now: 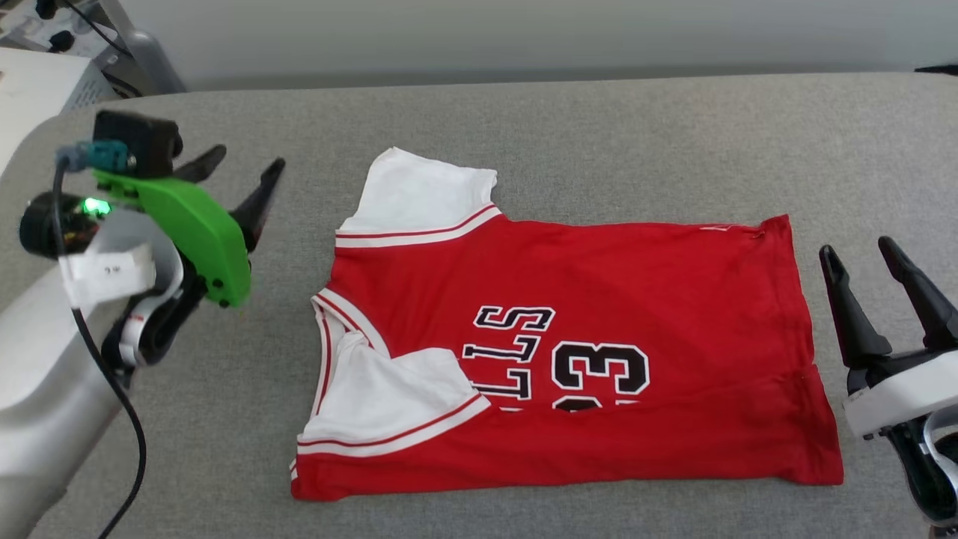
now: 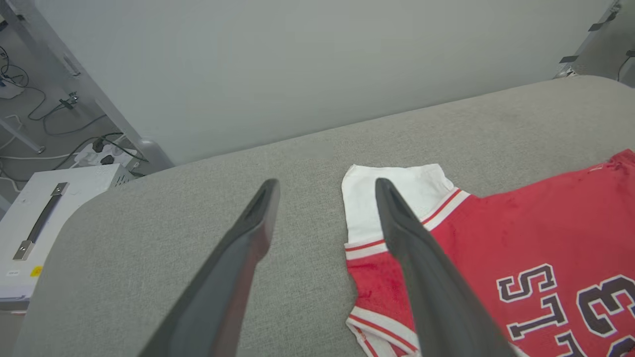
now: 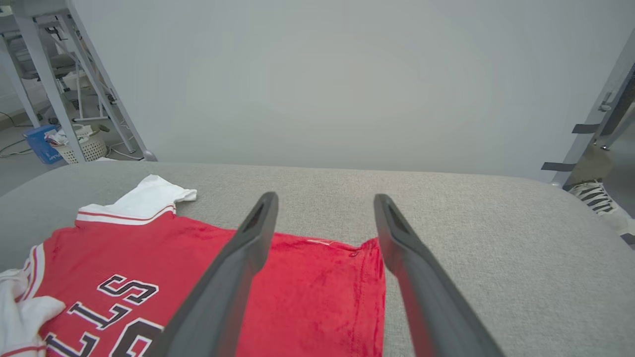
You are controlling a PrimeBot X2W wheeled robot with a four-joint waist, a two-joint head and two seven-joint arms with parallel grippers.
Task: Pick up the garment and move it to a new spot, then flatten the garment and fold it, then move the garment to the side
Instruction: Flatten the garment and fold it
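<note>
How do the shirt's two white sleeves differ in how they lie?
The far sleeve sticks out from the garment, resting on the grey surface; the near sleeve is folded inward, resting on the red front beside the lettering. Both are white with red-striped trim.

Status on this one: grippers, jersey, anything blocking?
Left gripper open, empty, beside collar end. Right gripper open, empty, beside hem. Garment flat on grey surface, near edge folded over lettering. Nothing blocking.

Garment lettering partly hidden under fold and sleeve; number's first digit mostly covered
</note>
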